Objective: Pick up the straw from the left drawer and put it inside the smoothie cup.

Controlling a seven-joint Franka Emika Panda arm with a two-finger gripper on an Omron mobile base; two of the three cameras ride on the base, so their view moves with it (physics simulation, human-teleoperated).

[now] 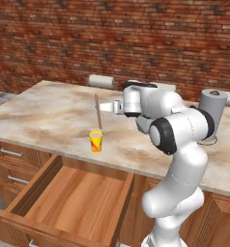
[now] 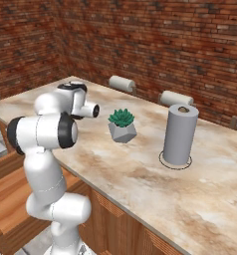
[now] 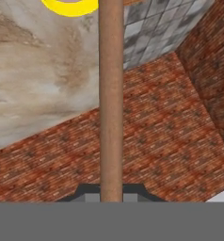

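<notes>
Holding the straw point(image 1: 97, 112) upright, the pincer point(image 1: 103, 107) grips it mid-length above the worktop point(image 1: 49, 113); its lower end hangs just above and slightly behind the smoothie cup point(image 1: 95, 141); lowering looks next.

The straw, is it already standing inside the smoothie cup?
No, the straw hangs in the air above the smoothie cup, its lower end clear of the rim.

Claw point(image 1: 100, 106) grips straw point(image 1: 97, 112) upright above smoothie cup point(image 1: 95, 141); left drawer point(image 1: 68, 193) open.
</notes>
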